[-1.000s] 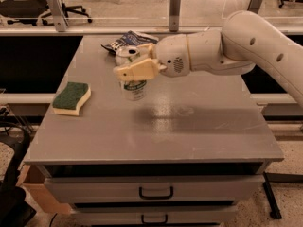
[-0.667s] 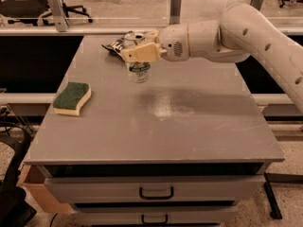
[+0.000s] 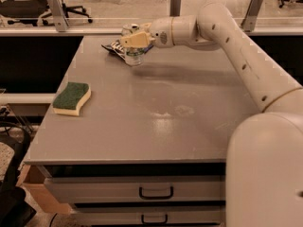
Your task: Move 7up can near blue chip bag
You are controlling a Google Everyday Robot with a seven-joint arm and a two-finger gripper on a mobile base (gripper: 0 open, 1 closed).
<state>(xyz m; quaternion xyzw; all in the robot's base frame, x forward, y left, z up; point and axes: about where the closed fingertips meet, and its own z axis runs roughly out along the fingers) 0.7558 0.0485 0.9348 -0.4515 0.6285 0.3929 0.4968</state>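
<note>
The 7up can [image 3: 134,56], silver with green markings, stands upright at the far side of the grey table [image 3: 156,122], held from the right. My gripper [image 3: 134,40], with cream fingers, is shut on the can's top. The blue chip bag [image 3: 112,47] lies flat just left of and behind the can, touching or nearly touching it. The can and my gripper hide most of the bag. I cannot tell if the can rests on the table or hangs just above it.
A green-topped yellow sponge [image 3: 72,98] lies near the table's left edge. My arm [image 3: 227,37] reaches in from the right across the back of the table. Drawers [image 3: 156,193] sit under the front edge. A rail and office chairs stand behind the table.
My gripper has carried the can away from the table's middle toward the back, and it now sits right next to the blue chip bag.
</note>
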